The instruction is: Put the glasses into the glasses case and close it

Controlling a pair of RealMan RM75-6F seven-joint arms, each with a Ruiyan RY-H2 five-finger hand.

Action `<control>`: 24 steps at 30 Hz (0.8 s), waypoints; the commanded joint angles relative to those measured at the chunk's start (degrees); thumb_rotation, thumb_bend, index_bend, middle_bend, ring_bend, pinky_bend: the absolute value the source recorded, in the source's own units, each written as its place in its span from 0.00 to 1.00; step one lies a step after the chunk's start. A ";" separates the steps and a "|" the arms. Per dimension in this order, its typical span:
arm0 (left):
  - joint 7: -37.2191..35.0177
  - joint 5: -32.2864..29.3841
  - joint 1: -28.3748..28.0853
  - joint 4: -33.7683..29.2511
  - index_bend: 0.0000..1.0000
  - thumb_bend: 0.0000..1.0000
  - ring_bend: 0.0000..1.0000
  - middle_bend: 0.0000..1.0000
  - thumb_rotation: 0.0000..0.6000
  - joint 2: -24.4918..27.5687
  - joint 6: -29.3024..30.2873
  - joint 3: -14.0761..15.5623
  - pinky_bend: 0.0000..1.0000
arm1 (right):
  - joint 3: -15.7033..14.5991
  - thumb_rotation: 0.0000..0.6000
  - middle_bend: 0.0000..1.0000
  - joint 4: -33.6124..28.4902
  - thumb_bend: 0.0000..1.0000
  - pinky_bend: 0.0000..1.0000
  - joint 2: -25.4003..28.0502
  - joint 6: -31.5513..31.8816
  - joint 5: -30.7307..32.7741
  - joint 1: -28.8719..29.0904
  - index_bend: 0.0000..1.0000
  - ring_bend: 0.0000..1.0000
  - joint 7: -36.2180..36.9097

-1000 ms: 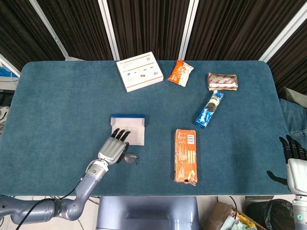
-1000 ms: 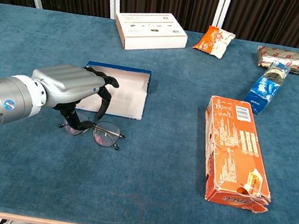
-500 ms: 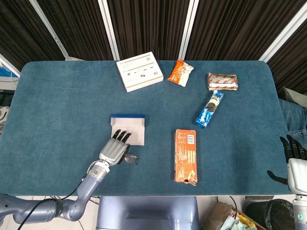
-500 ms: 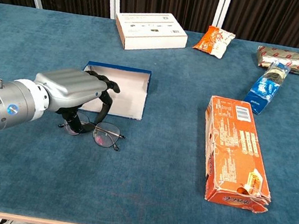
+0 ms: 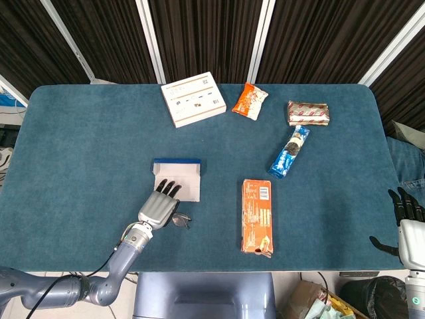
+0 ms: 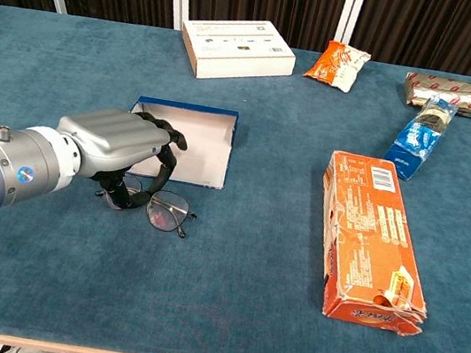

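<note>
Head view: we see the left hand (image 5: 158, 208) has crept slightly nearer since a second ago, palm down over the glasses (image 5: 180, 219), beside the open glasses case (image 5: 178, 179). The right hand (image 5: 402, 219) hangs off-table, fingers spread, empty.

Chest view: our left hand (image 6: 119, 146) curls onto the glasses (image 6: 161, 211), now tilted slightly.

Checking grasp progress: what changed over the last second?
The left hand came down over the glasses, its fingers curling around the left part of the frame; the glasses tilted slightly, so a grip seems to be starting. The open glasses case, the orange box and the right hand off the table edge stayed put.
</note>
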 commanded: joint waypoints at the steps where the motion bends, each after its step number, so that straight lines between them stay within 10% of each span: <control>1: 0.39 -0.12 -0.02 -0.01 0.59 0.46 0.00 0.12 1.00 0.09 0.52 -0.09 0.00 | 0.01 1.00 0.00 -0.07 0.12 0.16 0.00 -0.02 0.08 -0.02 0.05 0.09 0.05; 24: 11.36 -15.54 -6.42 -6.04 0.61 0.46 0.00 0.13 1.00 -0.25 6.56 -8.89 0.00 | 0.05 1.00 0.00 -0.45 0.13 0.16 -0.02 -0.39 0.68 0.00 0.05 0.09 0.01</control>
